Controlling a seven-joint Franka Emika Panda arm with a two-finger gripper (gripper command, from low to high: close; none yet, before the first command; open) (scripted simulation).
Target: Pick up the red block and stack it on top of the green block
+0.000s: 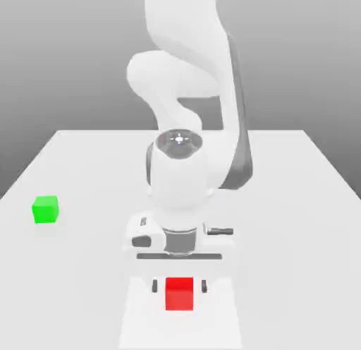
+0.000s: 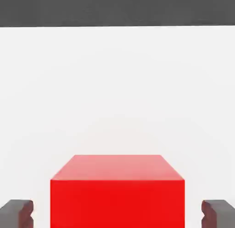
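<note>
The red block (image 1: pixel 179 293) sits between the hand's (image 1: pixel 179 286) fingers, the green block (image 1: pixel 45 209) well apart.

text: none readable | labels: none | arm markings: possibly unreadable

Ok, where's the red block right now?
The red block sits on the table low in the exterior view, between the open hand's fingers, well to the right of the green block.
</note>
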